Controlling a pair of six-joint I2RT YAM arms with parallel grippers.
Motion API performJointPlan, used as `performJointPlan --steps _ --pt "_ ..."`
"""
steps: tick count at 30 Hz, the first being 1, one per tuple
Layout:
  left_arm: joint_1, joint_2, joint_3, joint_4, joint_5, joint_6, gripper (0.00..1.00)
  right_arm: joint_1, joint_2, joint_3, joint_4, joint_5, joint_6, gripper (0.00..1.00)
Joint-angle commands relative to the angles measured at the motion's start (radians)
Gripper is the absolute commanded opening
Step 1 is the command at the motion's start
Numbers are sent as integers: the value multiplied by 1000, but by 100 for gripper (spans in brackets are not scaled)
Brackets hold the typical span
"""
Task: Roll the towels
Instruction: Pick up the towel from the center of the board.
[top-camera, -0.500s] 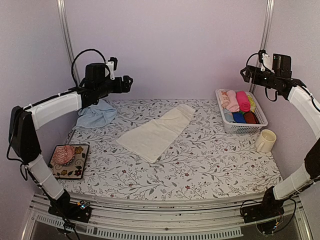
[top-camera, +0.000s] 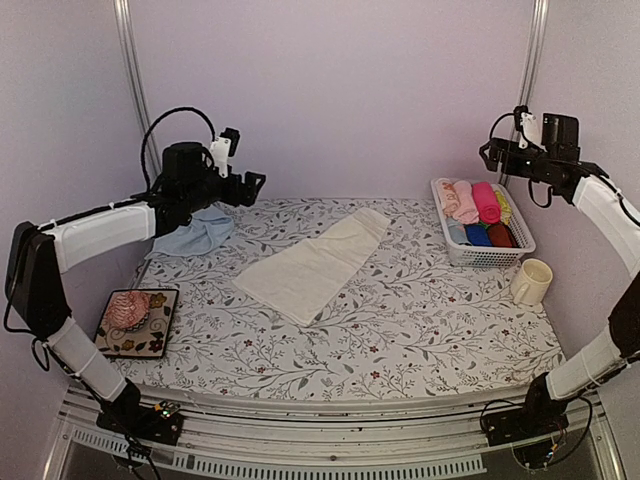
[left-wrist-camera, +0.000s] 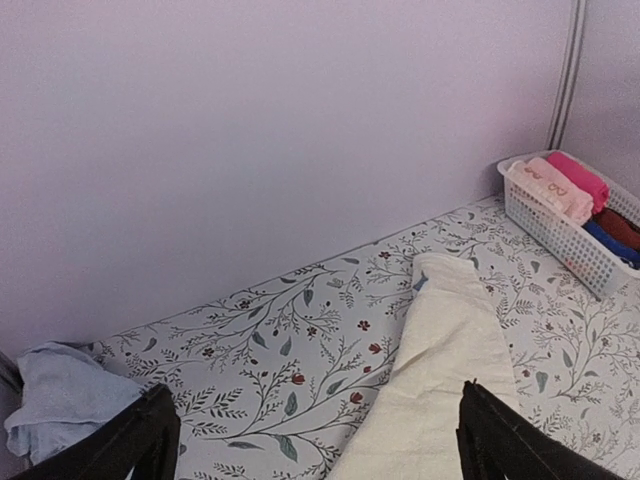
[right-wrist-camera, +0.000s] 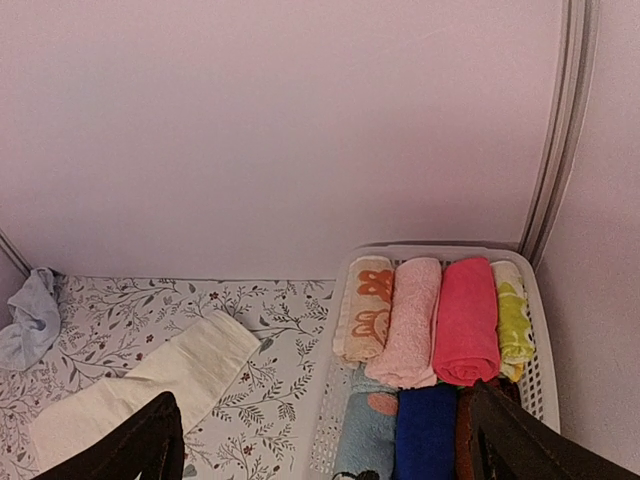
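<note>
The towels lie apart on the floral tablecloth (top-camera: 400, 330): the cream towel (top-camera: 315, 262) is spread flat and slantwise near the middle, one narrow end pointing to the far right, and the light blue towel (top-camera: 195, 232) sits crumpled in the far left corner against the wall. My left gripper (top-camera: 252, 182) hangs in the air just right of the blue heap, its fingers (left-wrist-camera: 140, 445) spread wide with nothing between them. My right gripper (top-camera: 487, 152) is raised above the far end of the white basket (top-camera: 480, 257), its fingers (right-wrist-camera: 150, 440) just as wide apart and empty. In the basket lie rolled cloths, among them a hot-pink roll (top-camera: 486, 201), a pale pink roll (top-camera: 464, 203), a dark blue roll (top-camera: 477, 235) and a peach cloth (right-wrist-camera: 365, 305) printed with an orange cartoon animal; any lettering on it is too small to read. A cream mug (top-camera: 531, 281) stands near the basket's near end, and a pink knitted lump (top-camera: 128, 310) rests on a patterned tray (top-camera: 160, 340) at the near left. Since half a second ago my left arm has swung lower and its wrist has turned, my right arm has barely shifted, and both towels lie as they did.
</note>
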Motion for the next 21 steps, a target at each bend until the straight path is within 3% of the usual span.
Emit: performJointPlan --steps 1,11,21 --pt "-68 24 -45 -50 99 53 97 -4 65 14 -54 30 -28 99" --pt "-321 164 -46 -160 0 143 97 14 92 -80 -29 -6 22 99" --pt "-387 234 -49 -274 86 200 88 102 153 -22 -45 -28 2 99"
